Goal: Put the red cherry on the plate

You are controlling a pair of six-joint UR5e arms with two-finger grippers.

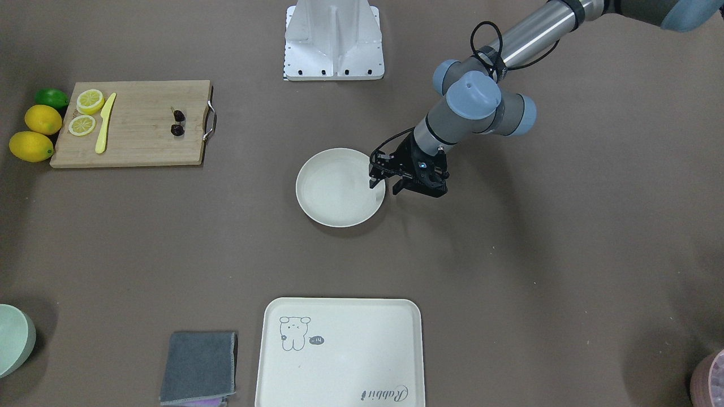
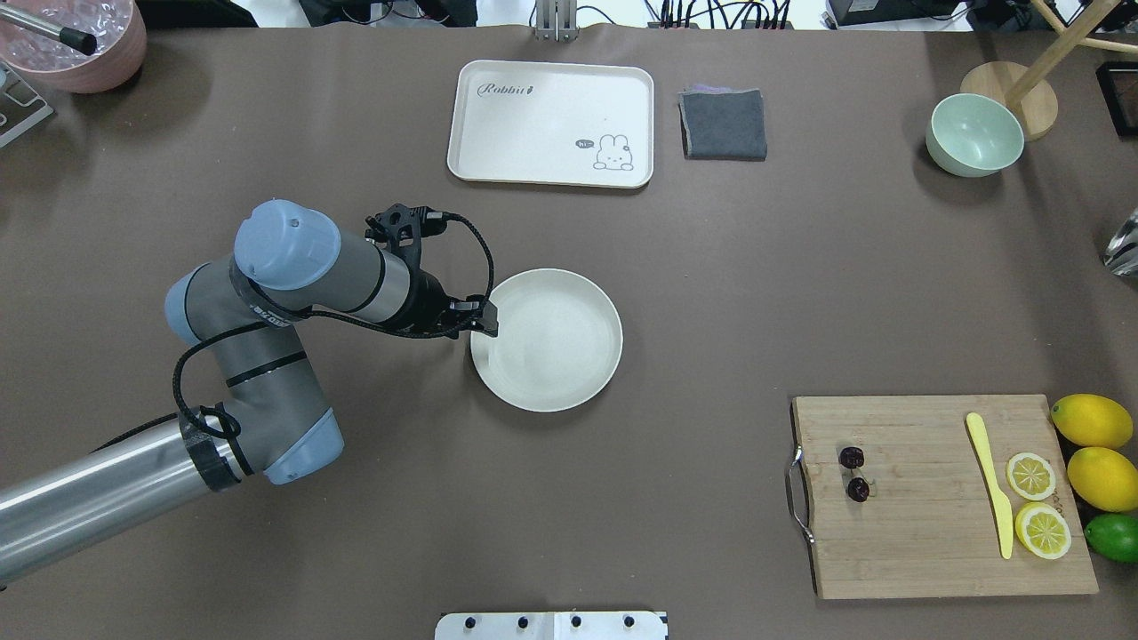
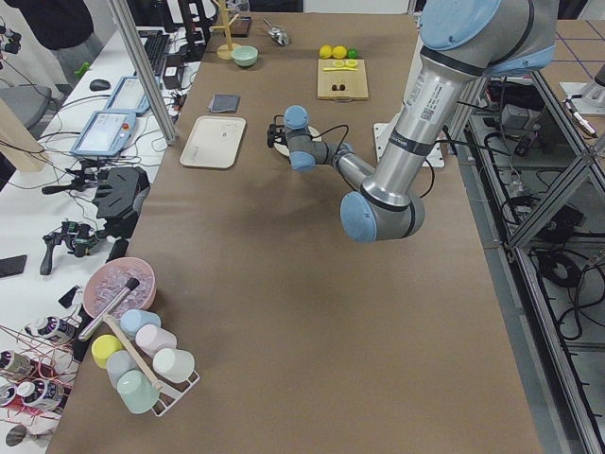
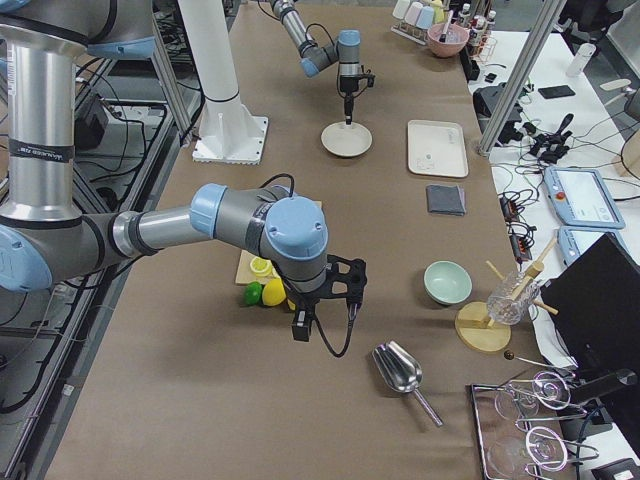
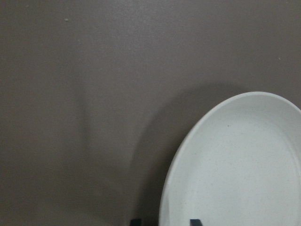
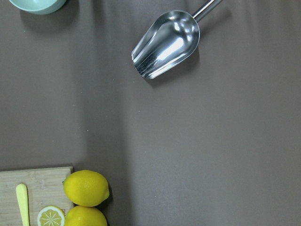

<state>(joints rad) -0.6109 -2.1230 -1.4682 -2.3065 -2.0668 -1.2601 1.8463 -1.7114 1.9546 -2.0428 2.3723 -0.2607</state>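
The red cherry (image 1: 177,123), two tiny dark fruits on one stem, lies on the wooden cutting board (image 1: 141,141) near its handle end; the overhead view shows the cherry (image 2: 854,474) far to the plate's right. The cream-white plate (image 2: 551,342) sits mid-table with nothing on it. My left gripper (image 1: 385,185) hangs open over the plate's rim (image 5: 188,141), its fingertips either side of the edge and holding nothing. My right gripper (image 4: 299,327) shows only in the exterior right view, above the lemons beyond the board; I cannot tell whether it is open or shut.
On the board lie a yellow knife (image 2: 991,493) and two lemon slices (image 2: 1036,502); two lemons (image 2: 1098,449) and a lime (image 2: 1113,537) sit beside it. A cream tray (image 2: 551,116), grey cloth (image 2: 723,124), green bowl (image 2: 973,133) and metal scoop (image 6: 164,44) lie farther off.
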